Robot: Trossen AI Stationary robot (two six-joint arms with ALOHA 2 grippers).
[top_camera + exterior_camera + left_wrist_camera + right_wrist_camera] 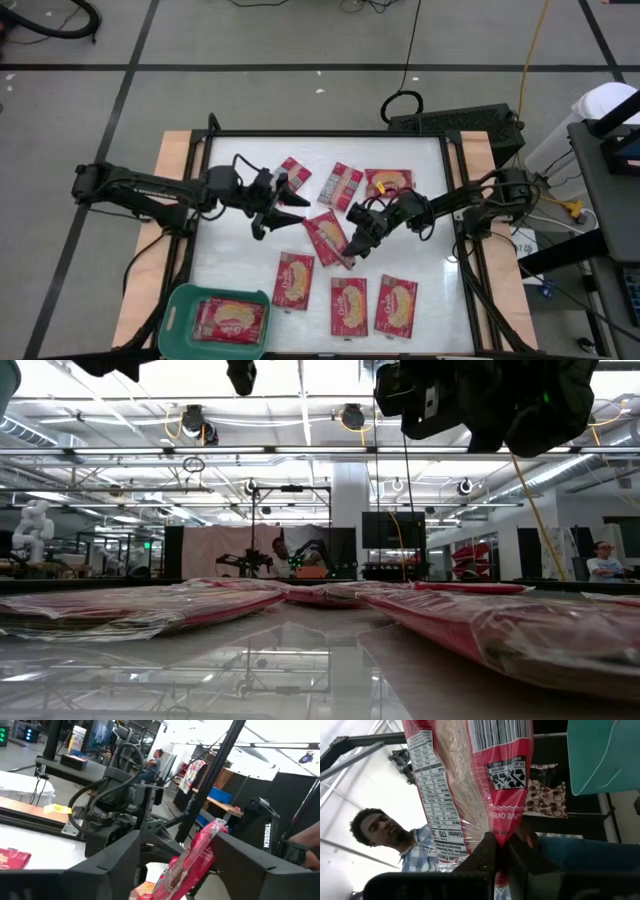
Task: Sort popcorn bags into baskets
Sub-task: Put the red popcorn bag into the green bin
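A red popcorn bag [328, 238] hangs above the table's middle, with my right gripper [354, 244] shut on it. In the right wrist view its white back panel [465, 780] faces the camera. My left gripper [298, 202] is open, and the bag's free end [202, 850] reaches between its fingers. Several more popcorn bags lie flat on the table, three at the far side [340, 183] and three at the near side [349, 305]. Overlapping bags lie in the teal basket [215, 291] at the near left corner. My right gripper pinches the bag's short end seam [502, 827] between its two fingers. The fingers come from the table's right, slanting up. The bag is lifted clear and sticks out past the fingers toward my left gripper. My left gripper: I cannot tell whether its fingers [235, 855] touch the bag's free end.
The table has raised dark rails and wooden strips [175, 160] along its left and right sides. A person [385, 832] shows in the room beyond the table. Bare white tabletop [235, 255] lies between the left arm and the basket.
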